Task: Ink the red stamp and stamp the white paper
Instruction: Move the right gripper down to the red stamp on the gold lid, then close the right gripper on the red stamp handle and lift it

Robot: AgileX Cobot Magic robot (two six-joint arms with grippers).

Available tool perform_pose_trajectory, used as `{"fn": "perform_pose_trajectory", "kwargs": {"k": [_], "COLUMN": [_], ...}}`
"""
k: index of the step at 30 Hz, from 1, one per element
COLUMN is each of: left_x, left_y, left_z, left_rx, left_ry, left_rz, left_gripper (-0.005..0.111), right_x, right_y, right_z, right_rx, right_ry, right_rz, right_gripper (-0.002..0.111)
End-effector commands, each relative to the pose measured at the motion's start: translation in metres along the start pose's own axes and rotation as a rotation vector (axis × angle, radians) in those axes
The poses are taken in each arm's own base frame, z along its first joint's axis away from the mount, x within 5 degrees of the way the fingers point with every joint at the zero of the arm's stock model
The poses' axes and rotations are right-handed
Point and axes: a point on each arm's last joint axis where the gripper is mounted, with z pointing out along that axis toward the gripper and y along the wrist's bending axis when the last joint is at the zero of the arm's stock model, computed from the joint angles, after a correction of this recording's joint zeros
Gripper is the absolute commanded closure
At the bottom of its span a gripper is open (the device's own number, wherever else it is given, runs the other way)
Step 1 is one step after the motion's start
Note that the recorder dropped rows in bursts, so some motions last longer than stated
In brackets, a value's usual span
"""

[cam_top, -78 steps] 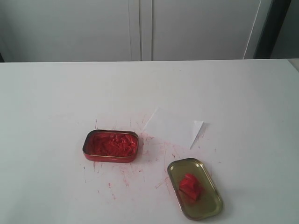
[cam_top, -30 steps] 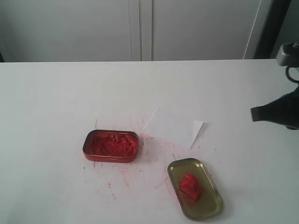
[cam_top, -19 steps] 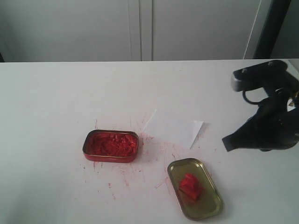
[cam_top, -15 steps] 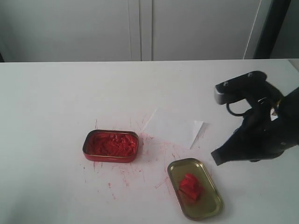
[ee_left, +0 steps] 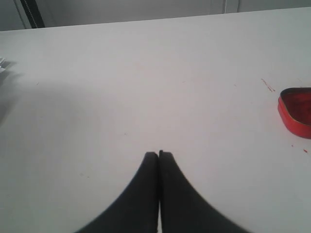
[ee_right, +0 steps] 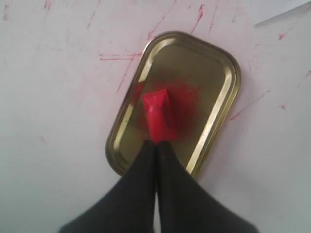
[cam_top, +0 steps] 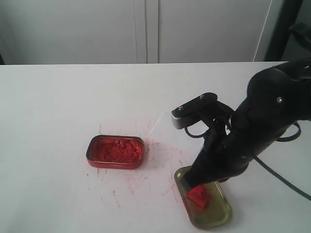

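- Exterior view: my right claw (cam_top: 193, 183) hangs pinched together over the gold lid (cam_top: 216, 219), which lies by the worktop's (cam_top: 58, 97) near edge.
- The stamp (cam_top: 198, 197) lies in the lid, just beside my tips.
- The red tin (cam_top: 115, 151) sits to the lid's left, apart from it.
- My arm hides most of the paper (cam_top: 161, 127); one corner shows beyond the tin.
- Left wrist view: my left claw (ee_left: 159, 155) is pressed together and empty above bare worktop (ee_left: 146, 73), with the tin (ee_left: 295, 112) off to one side.
- Right wrist view: my right claw (ee_right: 156, 144) is pinched together, gripping nothing.
- Its tips sit at one end of the stamp (ee_right: 158, 112); I cannot tell whether they touch.
- The stamp lies on a red smear in the lid (ee_right: 227, 97).
- A paper (ee_right: 279, 7) corner shows beyond the lid.
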Motion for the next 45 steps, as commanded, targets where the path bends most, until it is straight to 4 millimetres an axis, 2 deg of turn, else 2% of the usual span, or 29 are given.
{"fn": "perform_pose_trajectory", "kwargs": {"k": [1,3,9,11,22,31,36,38,42,45], "left_x": [0.0,0.0,0.0,0.0,0.0,0.0,0.0,0.0,0.0,0.0], "left_y": [0.0,0.0,0.0,0.0,0.0,0.0,0.0,0.0,0.0,0.0], "left_z": [0.0,0.0,0.0,0.0,0.0,0.0,0.0,0.0,0.0,0.0], "left_rx": [0.002,0.002,0.002,0.002,0.002,0.002,0.002,0.002,0.002,0.002], "left_ry": [-0.004,-0.004,-0.004,-0.004,-0.004,-0.004,-0.004,-0.004,-0.004,-0.004], "left_rz": [0.001,0.001,0.001,0.001,0.001,0.001,0.001,0.001,0.001,0.001], "left_gripper": [0.107,0.107,0.107,0.107,0.107,0.107,0.107,0.107,0.107,0.107], "right_x": [-0.004,-0.006,-0.014,-0.014,-0.014,-0.013,-0.013,-0.012,-0.011,-0.011], "right_y": [0.0,0.001,0.0,0.0,-0.002,-0.003,-0.003,-0.003,-0.003,-0.003], "right_z": [0.008,0.008,0.011,0.016,0.046,0.062,0.063,0.063,0.063,0.063], "right_rx": [-0.006,-0.009,-0.009,-0.01,-0.017,-0.019,-0.019,-0.02,-0.023,-0.023], "right_ry": [0.043,0.05,0.036,0.052,0.124,0.164,0.167,0.172,0.187,0.187], "right_rz": [-0.028,-0.03,-0.054,-0.053,-0.043,-0.043,-0.043,-0.043,-0.043,-0.043], "right_gripper": [0.108,0.104,0.078,0.073,0.072,0.073,0.073,0.079,0.103,0.108]}}
